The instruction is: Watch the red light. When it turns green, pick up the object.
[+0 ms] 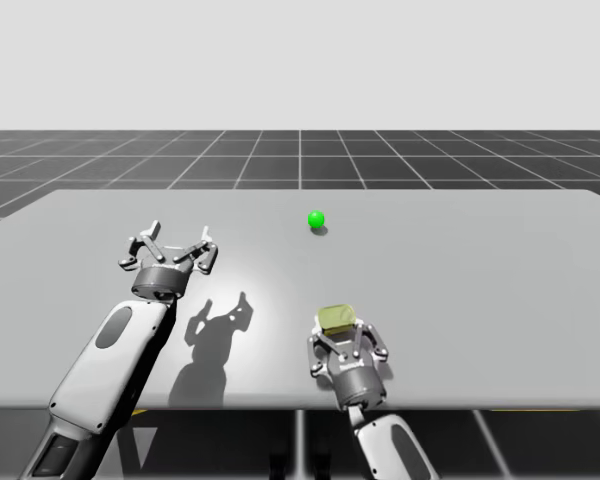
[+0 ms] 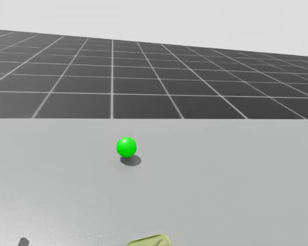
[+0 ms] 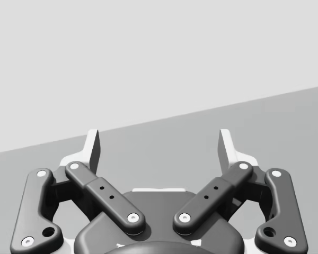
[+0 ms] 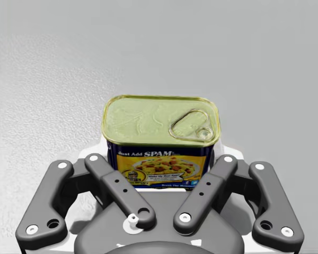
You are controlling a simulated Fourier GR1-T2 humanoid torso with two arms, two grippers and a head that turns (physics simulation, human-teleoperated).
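The light [image 1: 316,219] is a small ball on the table's far middle, and it glows green [image 2: 126,146]. The object is a rectangular can [image 1: 337,319] with a dull yellow-green lid, a pull tab and a blue side [image 4: 161,129]. It sits near the table's front edge, right of centre; its lid edge shows low in the head view [image 2: 150,241]. My right gripper [image 1: 342,330] reaches it from the front, and its fingers press the can's two sides [image 4: 161,153]. My left gripper [image 1: 180,240] hovers over the table's left part, open and holding nothing [image 3: 160,145].
The grey table [image 1: 480,280] is bare around the can and the light. Its front edge runs just behind my right wrist. A dark tiled floor lies beyond the far edge.
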